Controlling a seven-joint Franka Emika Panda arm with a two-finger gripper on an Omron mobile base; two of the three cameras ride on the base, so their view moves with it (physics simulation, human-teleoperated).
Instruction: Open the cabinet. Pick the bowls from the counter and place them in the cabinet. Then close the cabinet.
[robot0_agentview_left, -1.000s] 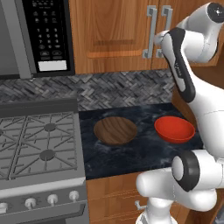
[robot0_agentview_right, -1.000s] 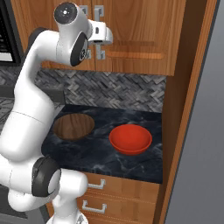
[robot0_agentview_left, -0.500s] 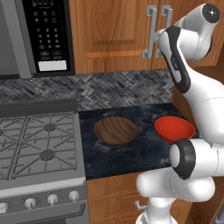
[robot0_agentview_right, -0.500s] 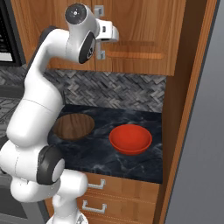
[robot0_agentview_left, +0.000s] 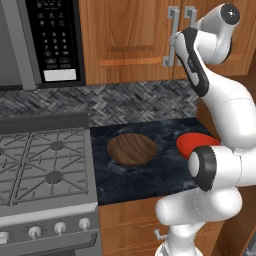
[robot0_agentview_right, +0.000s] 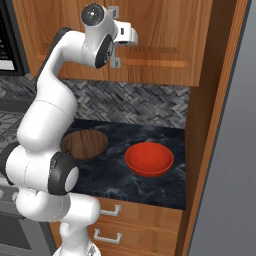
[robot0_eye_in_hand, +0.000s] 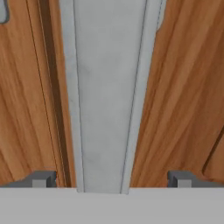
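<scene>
The cabinet (robot0_agentview_left: 125, 40) hangs shut above the counter (robot0_agentview_left: 135, 175). My gripper (robot0_eye_in_hand: 111, 179) is open, pressed close to the doors. One grey bar handle (robot0_eye_in_hand: 107, 87) runs between my fingertips (robot0_eye_in_hand: 41, 178), untouched. The door seam runs just beside that handle. In the right base view the hand (robot0_agentview_right: 125, 35) sits at the paired handles (robot0_agentview_right: 116, 62). The dark wood-grain bowl (robot0_agentview_left: 132, 149) and the red bowl (robot0_agentview_right: 149, 159) rest on the counter, the red one partly behind my arm in the left base view.
A black microwave (robot0_agentview_left: 52, 40) hangs left of the cabinet over a grey gas stove (robot0_agentview_left: 42, 165). Wooden drawers (robot0_agentview_right: 130, 220) sit under the counter. A tall wooden side panel (robot0_agentview_right: 210, 125) walls off the counter's right end.
The arm has edged slightly closer, the hand already up at the cabinet handles. The jaws stayed open and both bowls stayed put.
</scene>
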